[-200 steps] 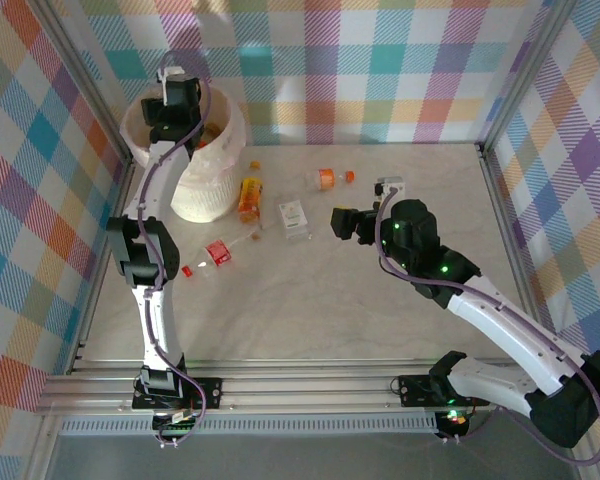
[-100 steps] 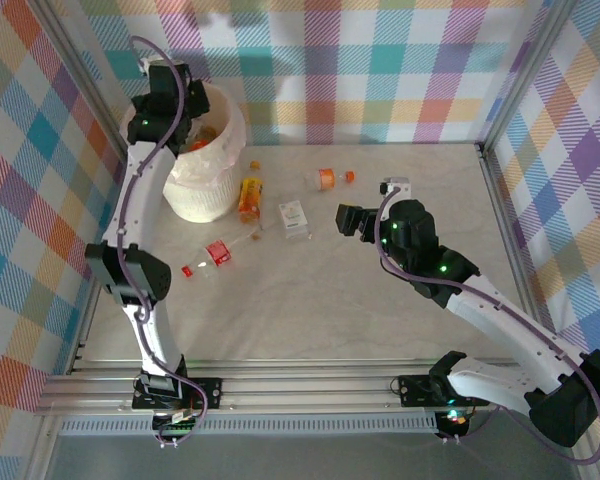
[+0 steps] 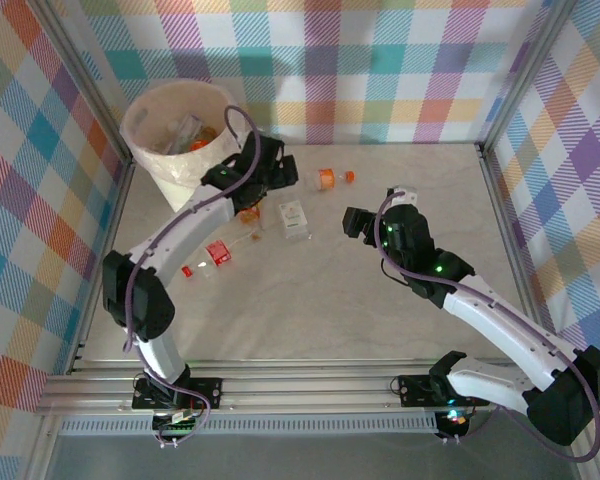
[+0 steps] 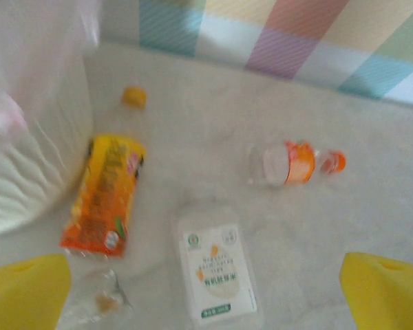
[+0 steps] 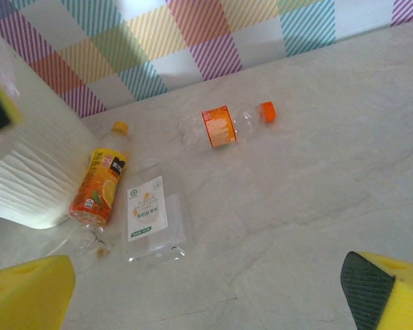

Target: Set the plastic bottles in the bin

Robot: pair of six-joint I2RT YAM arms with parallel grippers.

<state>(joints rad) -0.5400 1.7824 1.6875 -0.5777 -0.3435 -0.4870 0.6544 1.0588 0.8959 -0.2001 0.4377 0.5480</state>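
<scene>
Nearest to me, the red-labelled bottle [image 3: 216, 253] lies at centre left of the top view, well apart from both grippers; I judge it easy to overlook. The right gripper [image 3: 353, 222] and the left gripper [image 3: 285, 175] each stand with fingers spread wide and hold nothing. Both face one cluster: the white-labelled bottle [image 3: 295, 218], the orange-labelled bottle [image 5: 100, 182] and the orange-banded bottle [image 3: 329, 178]. Risk: the arms collide if I send both in together. Risk: the orange-banded bottle rolls off under a one-sided touch. The orange-labelled bottle lies just beside the bin [image 3: 160, 172] wall, so finger room looks tight. The left arm [image 3: 185, 220] covers part of that bottle in the top view. The left wrist view is blurred, and I cannot count the bin's contents at upper left.
</scene>
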